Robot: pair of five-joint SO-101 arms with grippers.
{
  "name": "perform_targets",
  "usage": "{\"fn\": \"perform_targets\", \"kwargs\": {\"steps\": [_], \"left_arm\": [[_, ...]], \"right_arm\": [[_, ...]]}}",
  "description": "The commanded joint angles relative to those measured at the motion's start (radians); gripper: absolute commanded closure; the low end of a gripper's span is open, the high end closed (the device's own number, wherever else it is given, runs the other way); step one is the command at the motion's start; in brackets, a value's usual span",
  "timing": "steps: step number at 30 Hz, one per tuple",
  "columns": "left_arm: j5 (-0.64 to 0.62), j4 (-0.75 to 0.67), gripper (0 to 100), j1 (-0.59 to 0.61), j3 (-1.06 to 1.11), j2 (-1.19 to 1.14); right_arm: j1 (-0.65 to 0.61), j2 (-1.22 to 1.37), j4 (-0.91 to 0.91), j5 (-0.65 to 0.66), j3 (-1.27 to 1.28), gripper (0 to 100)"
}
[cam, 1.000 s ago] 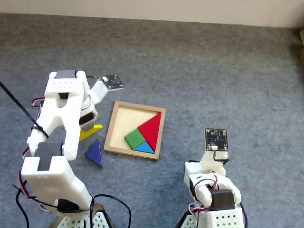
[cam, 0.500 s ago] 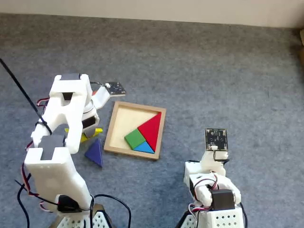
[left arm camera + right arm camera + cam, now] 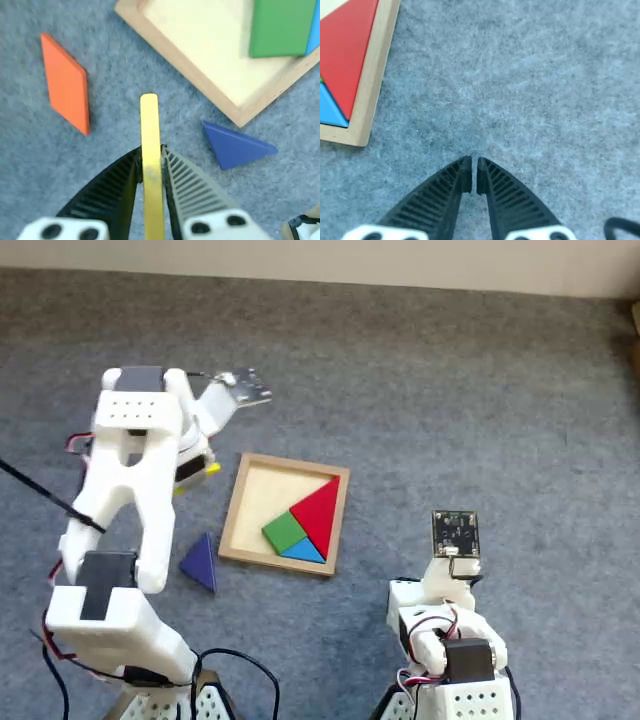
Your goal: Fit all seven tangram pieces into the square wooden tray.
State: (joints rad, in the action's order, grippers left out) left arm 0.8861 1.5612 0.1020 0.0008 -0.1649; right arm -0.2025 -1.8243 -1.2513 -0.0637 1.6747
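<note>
The square wooden tray (image 3: 238, 502) lies mid-table and holds a red triangle (image 3: 320, 512), a green square (image 3: 284, 532) and a light blue triangle (image 3: 303, 550). My left gripper (image 3: 151, 150) is shut on a yellow piece (image 3: 150, 150), held edge-on above the carpet left of the tray (image 3: 200, 75). The yellow piece (image 3: 208, 469) peeks out beside the left arm. A dark blue triangle (image 3: 200, 562) lies left of the tray's near corner, also seen as the blue triangle (image 3: 234, 146). An orange parallelogram (image 3: 66, 82) lies flat on the carpet. My right gripper (image 3: 470, 175) is shut and holds nothing, over bare carpet right of the tray (image 3: 375, 75).
Grey carpet covers the table, with free room right of and beyond the tray. The right arm's base (image 3: 447, 645) sits at the near edge. The left arm (image 3: 130, 500) stretches along the tray's left side.
The left arm has lifted the yellow piece off the carpet and swung it away from the near edge. The right arm has not moved.
</note>
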Motion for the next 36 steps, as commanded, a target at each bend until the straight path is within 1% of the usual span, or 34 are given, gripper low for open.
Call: {"fn": "perform_targets", "kwargs": {"steps": [1, 2, 5, 9, 13, 18, 22, 25, 29, 31, 34, 36], "left_arm": [[-0.017, 0.026, 99, -0.099, -0.094, 0.054], [-0.020, 0.031, 99, -0.120, -0.104, 0.054], [-0.089, 0.020, 99, -0.193, -0.128, 0.053], [-0.129, 0.020, 99, -0.298, -0.130, 0.035], [-0.180, 0.020, 99, -0.354, -0.199, -0.054], [-0.221, 0.032, 99, -0.377, -0.397, -0.234], [-0.238, 0.114, 99, -0.404, -0.553, -0.367], [-0.269, 0.137, 99, -0.423, -0.656, -0.458], [-0.276, 0.150, 99, -0.455, -0.723, -0.556], [-0.302, 0.149, 99, -0.461, -0.748, -0.590], [-0.305, 0.147, 99, -0.464, -0.774, -0.625], [-0.304, 0.144, 94, -0.463, -0.789, -0.641]], "right_arm": [[0.010, -0.022, -0.007, -0.006, 0.136, 96.4], [0.010, -0.022, -0.007, -0.006, 0.136, 96.4], [0.010, -0.022, -0.007, -0.006, 0.136, 96.4], [0.010, -0.022, -0.007, -0.006, 0.136, 96.4], [0.010, -0.022, -0.007, -0.006, 0.136, 96.4], [0.010, -0.022, -0.007, -0.006, 0.136, 96.4], [0.010, -0.022, -0.007, -0.006, 0.136, 96.4], [0.010, -0.022, -0.007, -0.006, 0.136, 96.4], [0.010, -0.022, -0.007, -0.006, 0.136, 96.4], [0.010, -0.022, -0.007, -0.006, 0.136, 96.4], [0.010, -0.022, -0.007, -0.006, 0.136, 96.4], [0.010, -0.022, -0.007, -0.006, 0.136, 96.4]]}}
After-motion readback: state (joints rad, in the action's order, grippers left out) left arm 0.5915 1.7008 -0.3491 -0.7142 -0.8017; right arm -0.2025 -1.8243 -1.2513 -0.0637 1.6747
